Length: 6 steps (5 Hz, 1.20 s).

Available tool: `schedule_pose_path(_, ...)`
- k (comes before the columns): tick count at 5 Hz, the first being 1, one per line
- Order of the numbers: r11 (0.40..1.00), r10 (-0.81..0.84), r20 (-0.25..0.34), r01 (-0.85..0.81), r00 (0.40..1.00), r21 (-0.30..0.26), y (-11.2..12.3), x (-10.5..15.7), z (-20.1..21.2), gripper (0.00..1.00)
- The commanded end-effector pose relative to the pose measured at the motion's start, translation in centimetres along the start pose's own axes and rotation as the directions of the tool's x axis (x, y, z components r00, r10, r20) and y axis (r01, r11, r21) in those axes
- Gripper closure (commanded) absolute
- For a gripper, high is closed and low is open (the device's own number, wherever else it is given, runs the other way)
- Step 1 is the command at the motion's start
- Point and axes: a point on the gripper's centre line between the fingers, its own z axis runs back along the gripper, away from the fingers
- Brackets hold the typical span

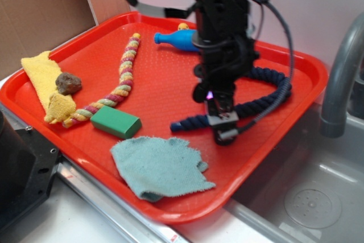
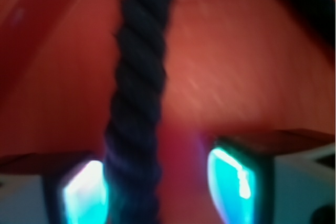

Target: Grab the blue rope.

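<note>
Where tray (image 1: 284,157) dips: hand (image 1: 222,123) astride blue rope (image 2: 137,98)

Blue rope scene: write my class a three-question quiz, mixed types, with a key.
1. True or false: the blue rope lies on the red tray.
2. Which sits nearest the teal cloth? A) green block B) blue bottle C) rock
3. In the wrist view, what runs between the gripper's fingers?

Key: 1. True. 2. A. 3. The blue rope, closer to one finger, with a gap to the other.
</note>
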Motion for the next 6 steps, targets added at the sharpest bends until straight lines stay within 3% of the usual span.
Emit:
schedule_pose_path(1, 0.979, 0.197, 0.028, -0.195, 0.98, -0.066, 1.9, -3.6, 3.4, 1.0)
schedule_pose_path(3, 0.959, 0.275, 0.08, -0.279, 0.958, 0.042, -0.4, -5.6, 11.3, 1.0)
schedule_pose_path(4, 0.905, 0.412, 0.123, -0.421, 0.903, 0.061, -0.7, -7.1, 16.3, 1.0)
schedule_pose_path(5, 0.774, 0.632, 0.08, -0.633, 0.771, -0.006, 1.0, -9.5, 21.3, 1.0)
schedule_pose_path(6, 0.592, 0.805, 0.017, -0.806, 0.592, 0.02, 3.7, -10.3, 22.5, 1.0)
